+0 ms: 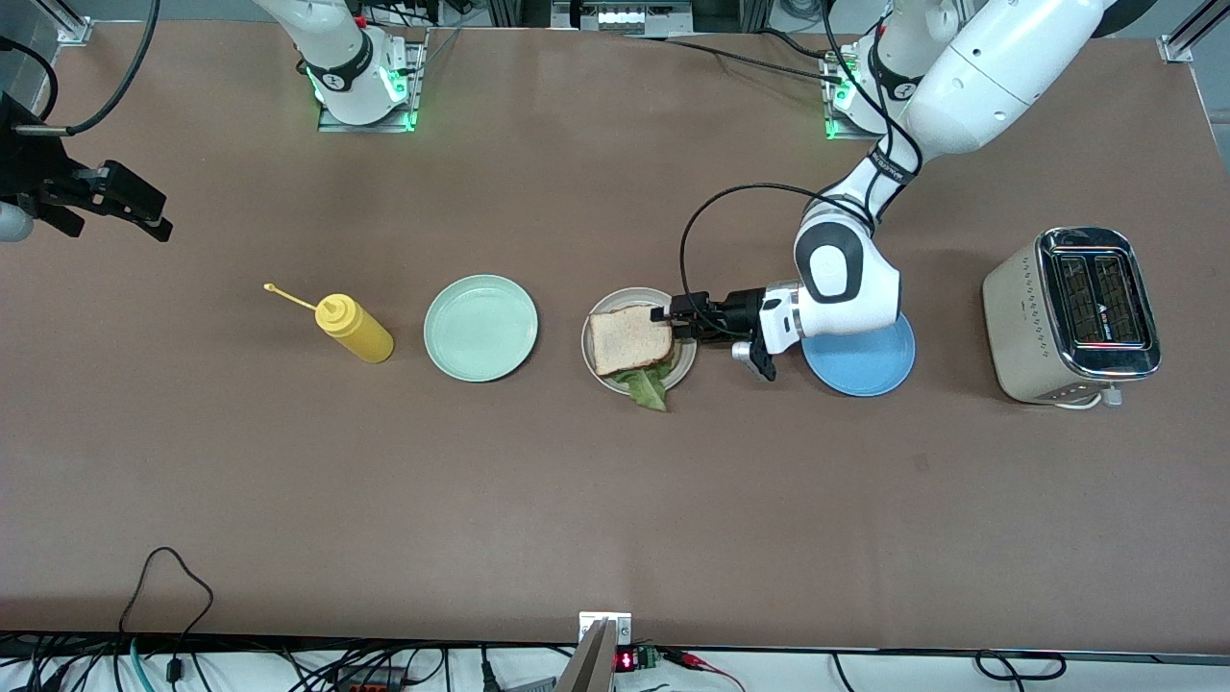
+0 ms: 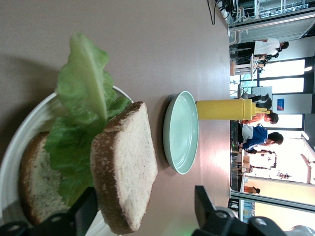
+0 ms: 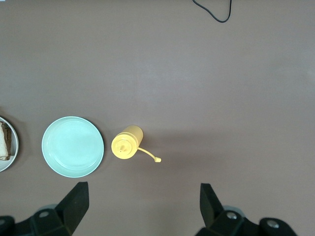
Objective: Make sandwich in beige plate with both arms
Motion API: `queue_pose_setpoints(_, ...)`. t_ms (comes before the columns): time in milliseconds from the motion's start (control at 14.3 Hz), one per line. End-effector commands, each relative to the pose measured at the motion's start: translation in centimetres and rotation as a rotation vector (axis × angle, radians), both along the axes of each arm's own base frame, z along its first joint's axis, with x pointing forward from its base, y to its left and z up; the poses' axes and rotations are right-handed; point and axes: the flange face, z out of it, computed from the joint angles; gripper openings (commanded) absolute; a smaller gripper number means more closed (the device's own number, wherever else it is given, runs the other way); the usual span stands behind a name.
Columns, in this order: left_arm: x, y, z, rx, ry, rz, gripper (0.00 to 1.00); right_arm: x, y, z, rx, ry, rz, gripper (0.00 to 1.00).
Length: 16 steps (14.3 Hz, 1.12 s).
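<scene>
While we watch the left gripper (image 1: pixel 675 322): fingers spread, straddling the top slice (image 1: pixel 630 339), gripping nothing.
Sandwich (image 2: pixel 93 167): on beige plate (image 1: pixel 597 367), lettuce (image 1: pixel 648 386) overhanging.
Risk: we fear a finger drags the slice off.
Right gripper (image 1: pixel 135 207): open, waits over the table's right-arm end.

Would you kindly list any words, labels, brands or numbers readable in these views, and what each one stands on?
No text can be read.
Toaster: a small mark between its slots, too small to read.
Red display at the table edge nearest the front camera: digits blurred.
Beige plate, yellow bottle: no lettering shows.
</scene>
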Motion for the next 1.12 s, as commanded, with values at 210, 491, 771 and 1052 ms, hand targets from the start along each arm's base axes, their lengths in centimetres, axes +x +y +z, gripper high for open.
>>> queue_pose_setpoints(210, 1.7, 2.9, 3.7, 0.049, -0.147, -0.201, 1.0, 0.3, -0.2, 0.4, -0.011, -0.014, -0.006, 1.0)
queue_pose_setpoints(491, 4.0, 6.5, 8.0, 0.094, -0.142, -0.353, 1.0, 0.3, -0.2, 0.4, -0.011, -0.014, -0.006, 1.0)
queue_pose_setpoints(771, 7.5, 8.5, 16.4, 0.406, 0.015, -0.494, 1.0, 0.3, -0.2, 0.4, -0.011, -0.014, -0.006, 1.0)
queue_pose_setpoints(1052, 7.9, 11.3, 22.0, 0.646, 0.139, -0.515, 1.0, 0.3, -0.2, 0.4, -0.011, -0.014, -0.006, 1.0)
